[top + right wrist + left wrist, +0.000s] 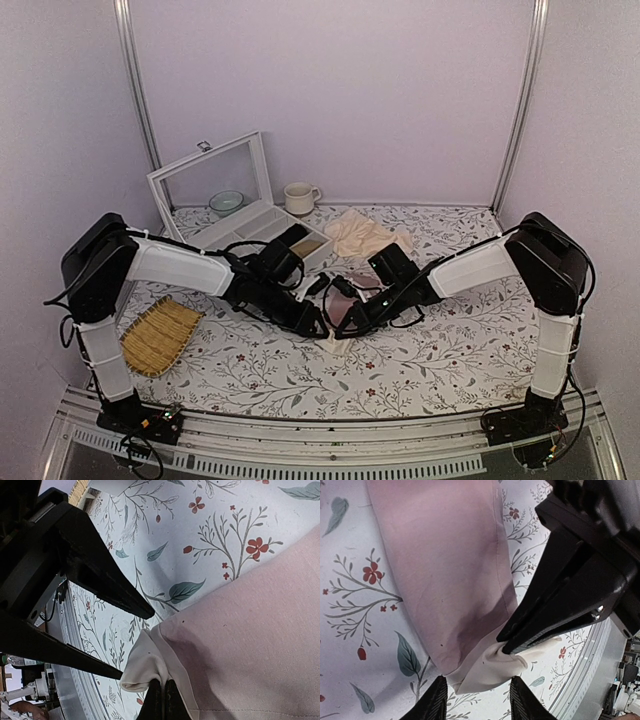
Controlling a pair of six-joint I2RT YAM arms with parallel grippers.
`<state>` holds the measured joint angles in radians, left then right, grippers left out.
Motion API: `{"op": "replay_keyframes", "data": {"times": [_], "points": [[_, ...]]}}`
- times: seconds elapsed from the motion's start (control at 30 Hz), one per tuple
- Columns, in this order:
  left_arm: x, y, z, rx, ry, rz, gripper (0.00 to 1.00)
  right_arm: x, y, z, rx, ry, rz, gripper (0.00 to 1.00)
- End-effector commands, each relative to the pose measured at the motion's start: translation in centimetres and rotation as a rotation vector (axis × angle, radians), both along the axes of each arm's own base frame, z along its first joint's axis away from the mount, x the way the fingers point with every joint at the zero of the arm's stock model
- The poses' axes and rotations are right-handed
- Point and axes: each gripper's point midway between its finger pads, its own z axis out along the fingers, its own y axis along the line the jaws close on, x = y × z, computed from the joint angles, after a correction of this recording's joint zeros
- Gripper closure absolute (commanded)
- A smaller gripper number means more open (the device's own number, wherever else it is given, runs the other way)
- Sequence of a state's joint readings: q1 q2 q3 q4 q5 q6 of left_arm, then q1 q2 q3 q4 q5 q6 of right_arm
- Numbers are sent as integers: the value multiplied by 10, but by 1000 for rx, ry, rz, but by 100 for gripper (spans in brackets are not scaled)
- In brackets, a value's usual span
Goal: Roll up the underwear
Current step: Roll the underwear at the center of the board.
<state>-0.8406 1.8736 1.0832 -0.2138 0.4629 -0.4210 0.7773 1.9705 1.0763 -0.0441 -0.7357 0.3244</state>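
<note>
The right gripper (162,700) is pinching a corner of the underwear (445,570) at table centre.
Its jaws are clamping fully closed on the cream waistband (145,665) edge. The left gripper (477,705) is standing part open, straddling that same corner and gripping nothing. The pink panel is lying flat on the floral tablecloth (450,350), with bare cloth showing to the right and front. A beige cloth (365,235) is lying behind.

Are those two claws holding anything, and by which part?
The right gripper pinches the underwear by its cream edge. The left gripper is open and holds nothing.
</note>
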Motion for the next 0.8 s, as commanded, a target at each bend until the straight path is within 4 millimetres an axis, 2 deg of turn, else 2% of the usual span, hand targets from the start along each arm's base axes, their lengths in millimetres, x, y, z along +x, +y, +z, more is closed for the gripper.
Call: {"op": "replay_keyframes", "data": {"times": [0.0,0.3,0.53,0.7,0.77], "points": [[3,-13,4,-33,-29,-28,60,5,-1,-22,-38,24,-2,100],[-1,-19,3,-60,-35,-64,60,5,-1,-24,-40,25,1,100],[-2,-19,-5,-47,-25,-72,61,5,-1,-24,-42,28,1,100],[-1,-19,-6,-39,-32,-69,71,7,1,-24,-42,24,2,100],[-1,-18,-8,-37,-27,-69,78,7,0,-24,-46,25,2,100]]}}
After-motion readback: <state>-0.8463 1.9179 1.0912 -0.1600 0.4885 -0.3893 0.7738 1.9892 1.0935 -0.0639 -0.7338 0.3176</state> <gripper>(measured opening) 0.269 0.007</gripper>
